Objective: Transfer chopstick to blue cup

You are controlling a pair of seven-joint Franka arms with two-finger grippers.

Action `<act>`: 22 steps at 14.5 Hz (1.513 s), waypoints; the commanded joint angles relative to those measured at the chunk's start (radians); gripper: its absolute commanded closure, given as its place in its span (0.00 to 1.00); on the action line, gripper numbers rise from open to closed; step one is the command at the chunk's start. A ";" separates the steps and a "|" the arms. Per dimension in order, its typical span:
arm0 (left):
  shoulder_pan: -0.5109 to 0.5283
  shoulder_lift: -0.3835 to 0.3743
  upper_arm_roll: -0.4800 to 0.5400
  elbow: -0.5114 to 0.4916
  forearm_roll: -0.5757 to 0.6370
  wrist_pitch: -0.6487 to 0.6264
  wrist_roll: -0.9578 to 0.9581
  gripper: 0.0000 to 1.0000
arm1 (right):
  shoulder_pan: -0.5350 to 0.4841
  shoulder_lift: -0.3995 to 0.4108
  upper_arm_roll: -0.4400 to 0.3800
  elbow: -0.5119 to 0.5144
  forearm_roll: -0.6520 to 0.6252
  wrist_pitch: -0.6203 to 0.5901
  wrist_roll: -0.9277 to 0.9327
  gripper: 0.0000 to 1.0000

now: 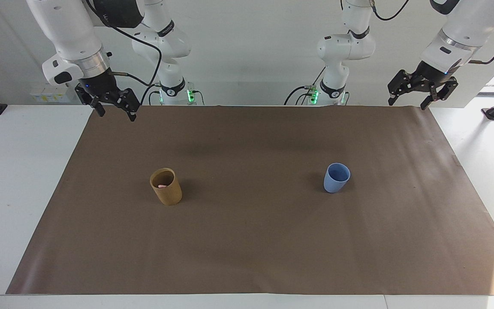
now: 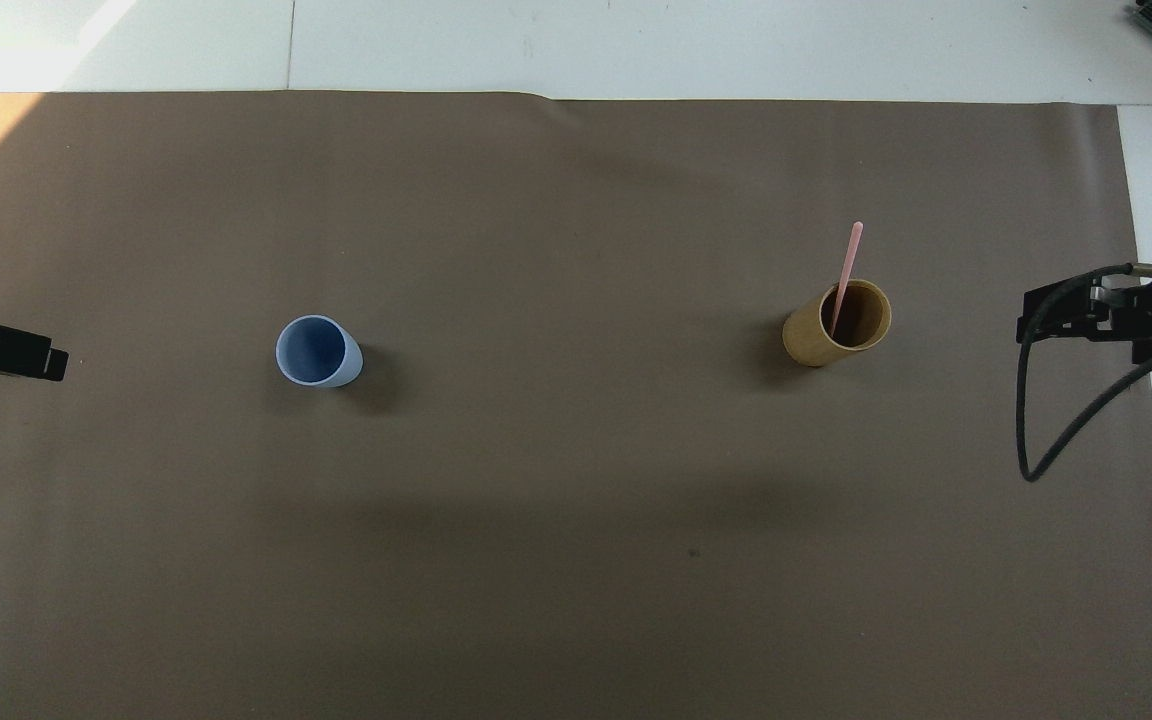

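Observation:
A pale-pink chopstick (image 2: 848,265) stands in the tan cup (image 2: 808,342), leaning out over its rim; in the facing view only its pink tip (image 1: 162,186) shows inside the tan cup (image 1: 167,195). The blue cup (image 1: 336,179) (image 2: 316,352) stands upright and empty toward the left arm's end of the table. My right gripper (image 1: 116,112) (image 2: 1086,315) hangs open and empty over the mat's edge at the right arm's end. My left gripper (image 1: 406,102) (image 2: 1,350) hangs open and empty over the mat's edge at the left arm's end. Both arms wait.
A brown mat (image 1: 247,249) covers most of the white table (image 1: 24,180). The two cups stand well apart near the mat's middle line. A black cable (image 2: 1066,420) loops down from the right gripper.

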 commanded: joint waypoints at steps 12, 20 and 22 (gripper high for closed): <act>-0.010 -0.031 0.005 -0.045 0.015 -0.006 -0.006 0.00 | -0.014 -0.007 0.007 -0.001 0.025 0.003 0.010 0.00; -0.010 -0.039 0.005 -0.052 0.015 -0.004 -0.006 0.00 | -0.014 -0.007 0.007 -0.001 0.025 0.003 0.010 0.00; -0.010 -0.039 0.005 -0.055 0.015 -0.004 -0.006 0.00 | -0.014 -0.007 0.007 -0.001 0.025 0.003 0.010 0.00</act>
